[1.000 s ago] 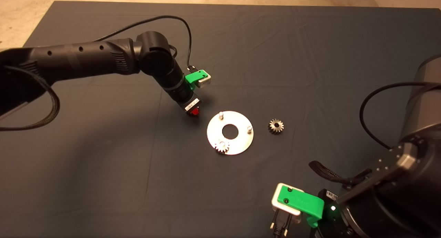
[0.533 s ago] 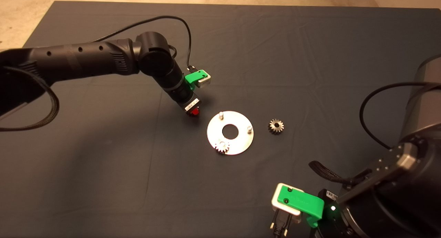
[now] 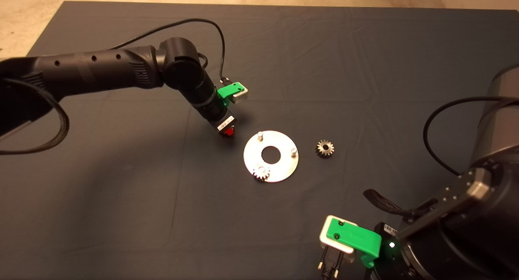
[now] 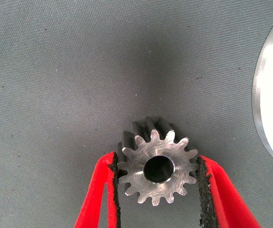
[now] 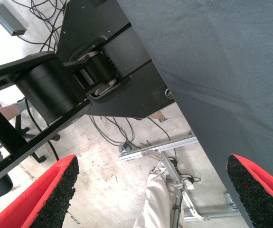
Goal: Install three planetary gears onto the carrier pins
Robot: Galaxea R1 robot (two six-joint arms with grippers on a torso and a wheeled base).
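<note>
1. The left gripper [image 3: 229,132] is down at the mat [image 3: 121,199], just left of the disc [image 3: 279,170] and near its far-left edge.
2. In the left wrist view its two fingers [image 4: 100,199] clamp a gear [image 4: 158,167] between the black pads, one pad against each toothed side. The gear faces the camera with its centre hole showing, and the disc's bright rim lies just beside it.
3. The disc lies flat at the middle of the mat and has a round centre hole.
4. Two pins stand bare: the far pin [image 3: 260,134] by the far-left rim and the right pin [image 3: 294,151] by the right rim.
5. A seated gear [image 3: 261,173] sits at the disc's near-left rim, where the third pin is.
6. A loose gear [image 3: 324,148] lies on the mat just right of the disc, apart from it.
7. The right gripper [image 5: 150,190] waits at the near right edge, its fingers spread wide with nothing between them; its wrist view shows the mat's edge, floor and cables.
</note>
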